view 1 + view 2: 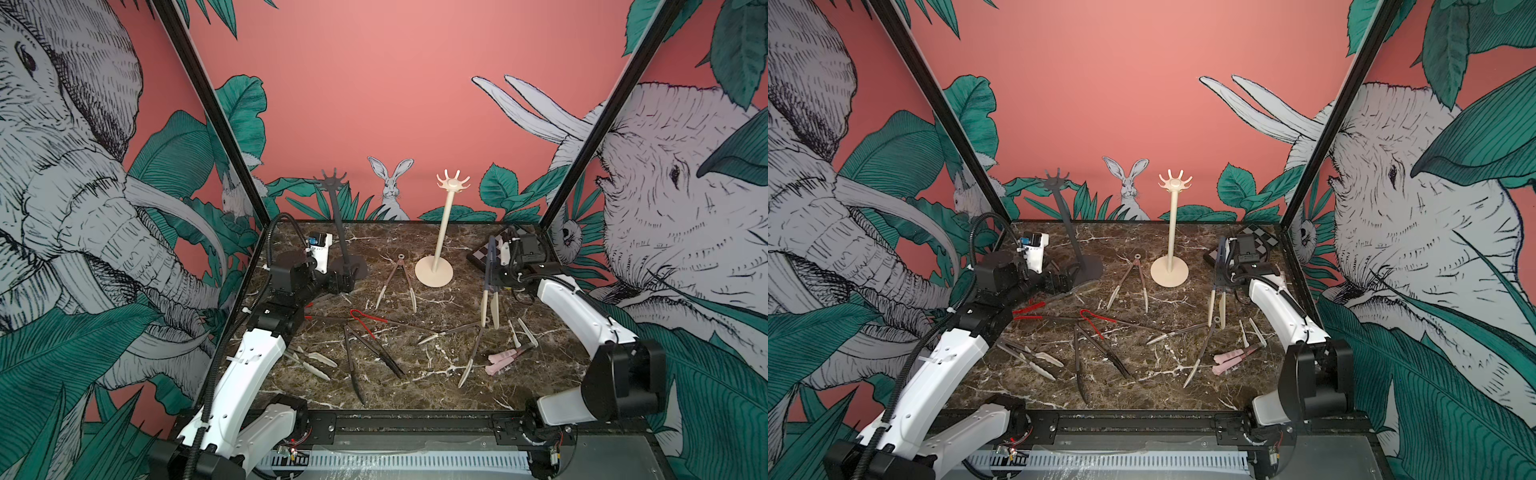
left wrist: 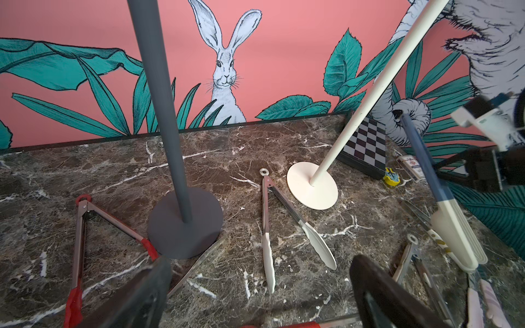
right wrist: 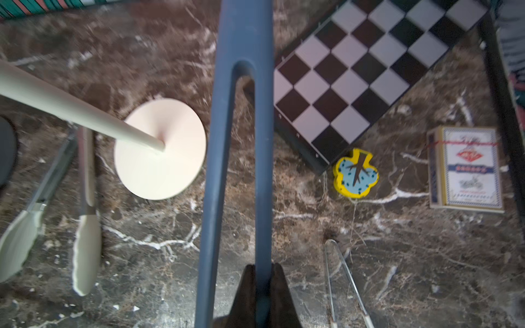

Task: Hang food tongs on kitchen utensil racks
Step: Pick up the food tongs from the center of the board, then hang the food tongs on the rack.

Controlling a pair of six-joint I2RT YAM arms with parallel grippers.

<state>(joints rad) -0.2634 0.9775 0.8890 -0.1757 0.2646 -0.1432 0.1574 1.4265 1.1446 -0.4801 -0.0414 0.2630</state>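
Blue-handled tongs (image 3: 217,170) in right hand (image 3: 262,269)

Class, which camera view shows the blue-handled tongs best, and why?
The left wrist view: the blue-handled tongs show nearly whole there, from blue handle down to cream tips. Both top views show them small and thin. The right wrist view shows only blurred blue arms, one pinched in the right claw.

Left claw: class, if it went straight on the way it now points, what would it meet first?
Hard to say: the left wrist view shows the cream-tipped tongs lying on the marble table, but depth is unclear, so what it would meet first can't be told.
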